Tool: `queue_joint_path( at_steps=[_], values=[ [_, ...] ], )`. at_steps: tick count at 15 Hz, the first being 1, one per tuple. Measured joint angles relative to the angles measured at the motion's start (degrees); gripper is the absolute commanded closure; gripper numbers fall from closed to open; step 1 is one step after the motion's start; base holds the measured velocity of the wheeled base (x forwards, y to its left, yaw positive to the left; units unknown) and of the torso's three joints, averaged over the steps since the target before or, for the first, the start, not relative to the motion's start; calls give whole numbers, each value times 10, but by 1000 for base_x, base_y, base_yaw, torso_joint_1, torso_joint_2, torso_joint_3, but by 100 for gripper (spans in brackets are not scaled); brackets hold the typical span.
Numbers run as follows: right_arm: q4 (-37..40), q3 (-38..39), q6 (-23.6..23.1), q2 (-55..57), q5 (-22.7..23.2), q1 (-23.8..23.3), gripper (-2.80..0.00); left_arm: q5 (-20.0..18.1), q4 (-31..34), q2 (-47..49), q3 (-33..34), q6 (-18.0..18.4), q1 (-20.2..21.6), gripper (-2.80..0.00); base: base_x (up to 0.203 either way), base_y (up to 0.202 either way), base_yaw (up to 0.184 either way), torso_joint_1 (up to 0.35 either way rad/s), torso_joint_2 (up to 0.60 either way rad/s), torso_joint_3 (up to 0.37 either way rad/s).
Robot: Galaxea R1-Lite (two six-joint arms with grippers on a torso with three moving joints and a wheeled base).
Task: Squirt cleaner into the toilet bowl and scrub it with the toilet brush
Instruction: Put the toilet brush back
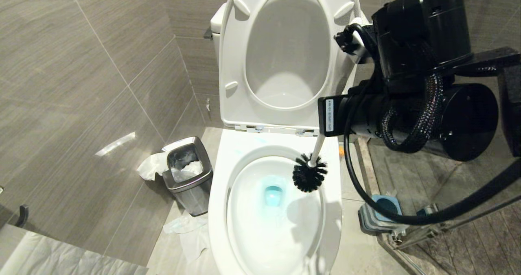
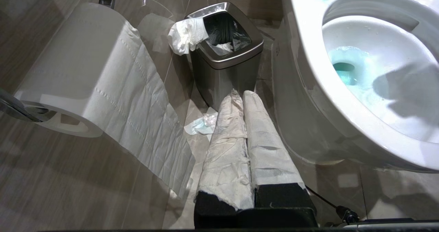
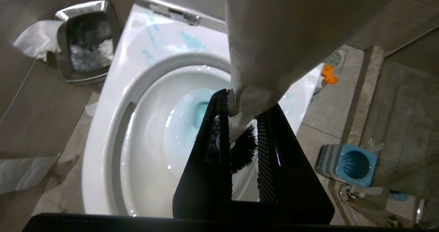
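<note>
Head view: our right claw (image 3: 241,122) is clamped on the toilet brush (image 1: 310,172) handle, holding its bristles over the toilet bowl (image 1: 217,197) rim, likely to scrub the blue-tinted water. Our left claw (image 2: 245,98), pressed together, idles beside the bowl.

The large white glossy ceramic toilet bowl (image 1: 333,210) is the landmark. Its white seat and lid (image 1: 285,51) stand raised behind it. The long white-handled toilet brush with round black bristle head (image 1: 309,174) hangs over its right rear rim. The small square steel bin (image 1: 188,173) stands left of it on the floor; the square blue-and-grey striped holder (image 1: 380,212) stands right of it.
</note>
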Motion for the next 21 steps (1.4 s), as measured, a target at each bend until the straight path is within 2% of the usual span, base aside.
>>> queue_joint_path(
  at_steps=[8,12,15,18,21],
  values=[
    [25,-5,-33,-48,-1,-108,0,0,0,0,0,0,0,0,0,0,0,0,0,0],
    [60,7,-31,-90,3,-163,0,0,0,0,0,0,0,0,0,0,0,0,0,0],
    [57,44,-18,-110,9,-230,0,0,0,0,0,0,0,0,0,0,0,0,0,0],
    [41,107,0,-128,50,-302,0,0,0,0,0,0,1,0,0,0,0,0,0,0],
    [-36,184,-9,-145,96,-370,0,0,0,0,0,0,0,0,0,0,0,0,0,0]
  ],
)
